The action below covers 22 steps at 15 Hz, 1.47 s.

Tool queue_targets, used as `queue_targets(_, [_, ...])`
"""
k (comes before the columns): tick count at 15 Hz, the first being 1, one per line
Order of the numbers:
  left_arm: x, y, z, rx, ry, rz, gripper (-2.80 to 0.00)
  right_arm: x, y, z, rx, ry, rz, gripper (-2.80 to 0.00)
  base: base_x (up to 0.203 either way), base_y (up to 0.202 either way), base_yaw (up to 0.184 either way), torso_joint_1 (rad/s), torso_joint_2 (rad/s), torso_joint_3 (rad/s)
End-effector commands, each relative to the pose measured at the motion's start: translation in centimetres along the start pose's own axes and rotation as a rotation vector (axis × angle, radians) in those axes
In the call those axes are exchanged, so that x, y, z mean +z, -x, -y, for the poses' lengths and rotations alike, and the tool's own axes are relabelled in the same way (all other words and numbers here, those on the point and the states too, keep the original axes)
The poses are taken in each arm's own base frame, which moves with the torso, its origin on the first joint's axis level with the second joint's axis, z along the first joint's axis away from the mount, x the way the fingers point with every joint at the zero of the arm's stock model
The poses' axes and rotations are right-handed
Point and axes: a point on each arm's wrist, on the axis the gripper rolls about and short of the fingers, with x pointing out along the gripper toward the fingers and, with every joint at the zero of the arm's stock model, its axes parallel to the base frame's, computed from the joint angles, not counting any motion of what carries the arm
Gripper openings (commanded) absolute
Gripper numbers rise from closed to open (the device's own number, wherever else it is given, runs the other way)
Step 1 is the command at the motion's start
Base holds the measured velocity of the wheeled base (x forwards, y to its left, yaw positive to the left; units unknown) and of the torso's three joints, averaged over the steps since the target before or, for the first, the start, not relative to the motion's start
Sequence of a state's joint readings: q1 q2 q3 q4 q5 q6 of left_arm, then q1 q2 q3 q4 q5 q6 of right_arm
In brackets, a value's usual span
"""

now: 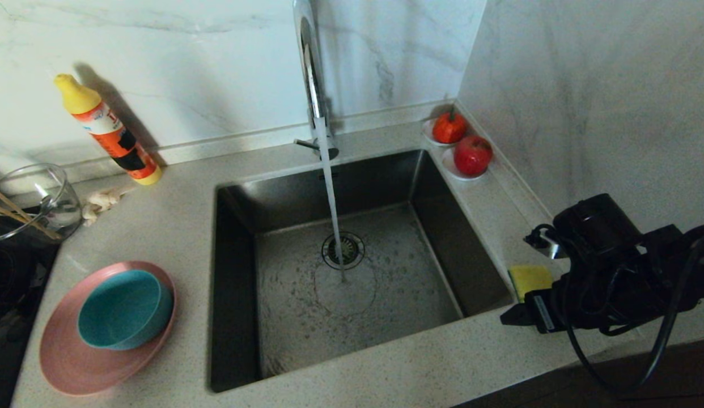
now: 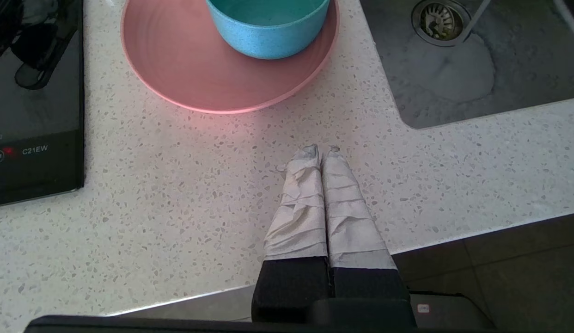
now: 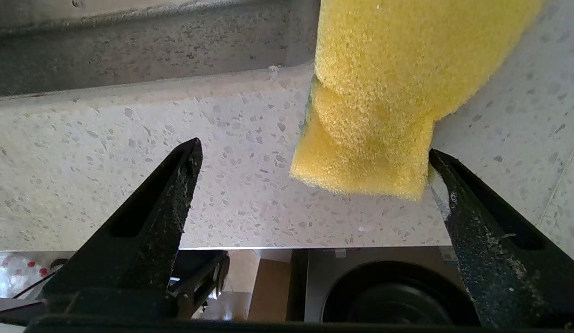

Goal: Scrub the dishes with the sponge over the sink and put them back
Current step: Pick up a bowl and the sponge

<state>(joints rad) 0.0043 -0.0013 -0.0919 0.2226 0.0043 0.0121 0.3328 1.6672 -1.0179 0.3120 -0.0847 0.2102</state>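
The dishes sit on the counter left of the sink point(image 1: 238, 283): a teal bowl point(image 1: 125, 309) stands on a pink plate point(image 1: 68, 362), and wooden sticks point(image 1: 15, 215) lean in a glass jug. The yellow sponge point(image 1: 530, 279) lies on the counter right of the sink. My right gripper point(image 3: 313, 149) is open just above the counter. The sponge's point(image 3: 384, 92) near end lies between its black fingers, close to one fingertip point(image 3: 437, 162). My left gripper point(image 2: 321, 149) is shut and empty over the front counter, short of the plate point(image 2: 185, 69).
Water runs from the chrome tap point(image 1: 312, 85) onto the drain strainer point(image 1: 343, 250). An orange bottle point(image 1: 111, 133) leans against the back wall near the glass jug point(image 1: 43, 198). Two saucers with red fruit point(image 1: 471, 154) sit in the back right corner. A black hob point(image 2: 33, 92) lies left of the plate.
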Motion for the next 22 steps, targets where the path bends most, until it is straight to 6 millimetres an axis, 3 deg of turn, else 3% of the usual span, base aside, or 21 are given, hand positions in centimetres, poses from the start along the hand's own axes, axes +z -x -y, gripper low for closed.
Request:
queue_targets(1, [-0.01, 0.00, 0.00, 0.001, 0.000, -0.002, -2.80, -0.22, 0.16, 0.01, -0.001, 0.001, -0.016, 0.00, 0.000, 0.000, 0.000, 0.000, 0.00, 0.000])
queue_targets(18, [-0.01, -0.01, 0.00, 0.001, 0.000, -0.003, -2.80, -0.68, -0.31, 0.09, -0.018, 0.004, -0.061, 0.00, 0.000, 0.000, 0.000, 0.000, 0.00, 0.000])
queue_targets(19, [-0.01, 0.00, 0.00, 0.001, 0.000, -0.001, -2.80, -0.68, -0.36, 0.08, -0.018, 0.004, -0.062, -2.80, 0.000, 0.000, 0.000, 0.000, 0.00, 0.000])
queue_targets(22, [-0.01, -0.01, 0.00, 0.002, 0.000, -0.002, -2.80, -0.57, -0.45, 0.05, -0.018, 0.004, -0.061, -2.80, 0.000, 0.000, 0.000, 0.000, 0.00, 0.000])
